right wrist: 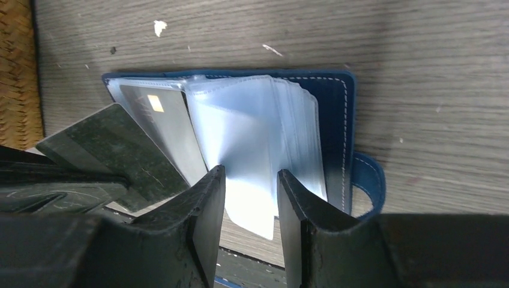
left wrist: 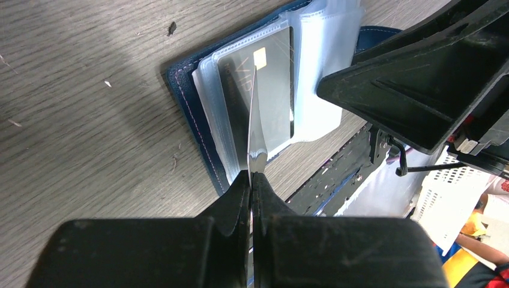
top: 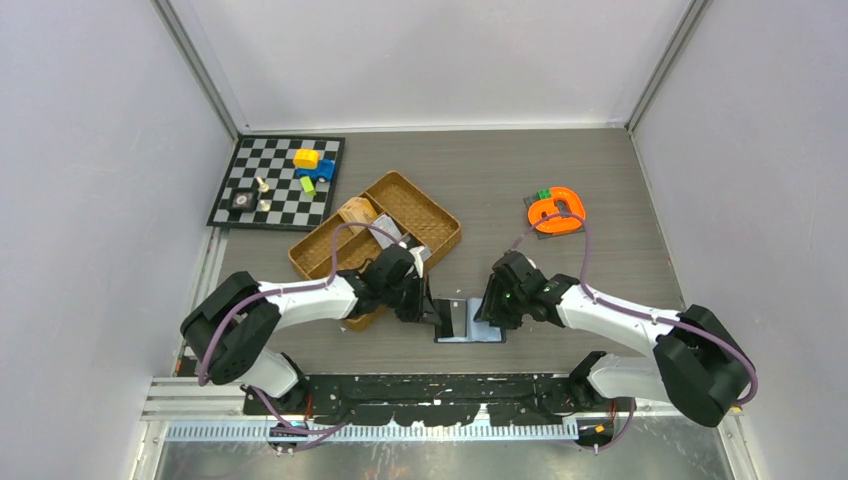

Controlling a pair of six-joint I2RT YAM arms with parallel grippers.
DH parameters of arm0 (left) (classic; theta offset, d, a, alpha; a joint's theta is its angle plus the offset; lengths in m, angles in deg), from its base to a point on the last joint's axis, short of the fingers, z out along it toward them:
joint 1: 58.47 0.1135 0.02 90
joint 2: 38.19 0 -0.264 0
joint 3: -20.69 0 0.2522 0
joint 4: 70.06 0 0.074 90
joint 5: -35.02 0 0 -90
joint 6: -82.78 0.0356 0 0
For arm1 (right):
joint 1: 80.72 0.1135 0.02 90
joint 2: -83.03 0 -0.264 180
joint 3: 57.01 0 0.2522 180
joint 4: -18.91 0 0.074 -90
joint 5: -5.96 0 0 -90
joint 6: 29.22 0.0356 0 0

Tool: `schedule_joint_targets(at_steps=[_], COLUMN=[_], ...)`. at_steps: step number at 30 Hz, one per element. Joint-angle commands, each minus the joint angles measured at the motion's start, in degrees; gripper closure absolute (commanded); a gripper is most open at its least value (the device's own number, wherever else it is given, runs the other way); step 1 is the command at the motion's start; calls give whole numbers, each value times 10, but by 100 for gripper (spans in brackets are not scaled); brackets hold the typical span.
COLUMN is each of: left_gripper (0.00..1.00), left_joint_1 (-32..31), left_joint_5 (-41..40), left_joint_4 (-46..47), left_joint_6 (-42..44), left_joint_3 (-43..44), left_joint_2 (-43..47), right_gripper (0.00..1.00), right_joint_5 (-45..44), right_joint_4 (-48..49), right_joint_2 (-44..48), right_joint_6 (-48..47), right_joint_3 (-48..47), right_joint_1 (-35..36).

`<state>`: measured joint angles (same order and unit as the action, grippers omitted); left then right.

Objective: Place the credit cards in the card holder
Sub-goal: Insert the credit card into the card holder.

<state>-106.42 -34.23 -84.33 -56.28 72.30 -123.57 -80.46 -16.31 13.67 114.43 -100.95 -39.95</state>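
Note:
The card holder (top: pixel 488 330) lies open on the table near the front edge, navy cover (left wrist: pixel 187 102) down and clear plastic sleeves (right wrist: pixel 258 132) fanned up. A grey card with a gold chip (left wrist: pixel 267 90) lies in a left-hand sleeve and also shows in the right wrist view (right wrist: pixel 157 117). My left gripper (left wrist: pixel 251 175) is shut on a dark credit card (left wrist: pixel 252 129), seen edge-on over that sleeve; its dark face shows in the right wrist view (right wrist: pixel 114 150). My right gripper (right wrist: pixel 251 180) is open, its fingers either side of the raised sleeves. The snap tab (right wrist: pixel 367 180) sticks out on the right.
A woven brown divided tray (top: pixel 330 250) sits just behind my left arm. A chessboard (top: pixel 280 180) with toy blocks is at the back left. An orange ring-shaped object (top: pixel 556 210) lies at the back right. The table's front edge and black rail (top: pixel 440 390) are close below the wallet.

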Motion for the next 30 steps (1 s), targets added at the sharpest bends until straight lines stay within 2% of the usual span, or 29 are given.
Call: schedule_joint_targets(at_steps=[1,3,6,12,21,30], left_gripper=[100,100,100,100,100,100], left_joint_1=[-2,-2,-2,-2,-4,-11], left_joint_5=[-16,-17,-26,-35,-8,71], left_joint_4=[-17,-19,-32,-47,-41,84], left_joint_6=[11,12,15,21,22,-45], left_joint_3=[17,18,21,26,43,53], left_joint_2=[-7,-6,-4,-2,2,-39], right_gripper=[59,64,81,99,100,100], right_joint_5=[-16,-23,-34,-104,-122,-123], right_joint_4=[53,48,26,-68,-107,-105], right_joint_2=[-18,-21,-19,11,12,0], right_joint_6=[22,24,24,-2,-49,-58], right_joint_3=[19,16,8,-25,-50,-53], right_joint_1=[3,3,3,3,4,3])
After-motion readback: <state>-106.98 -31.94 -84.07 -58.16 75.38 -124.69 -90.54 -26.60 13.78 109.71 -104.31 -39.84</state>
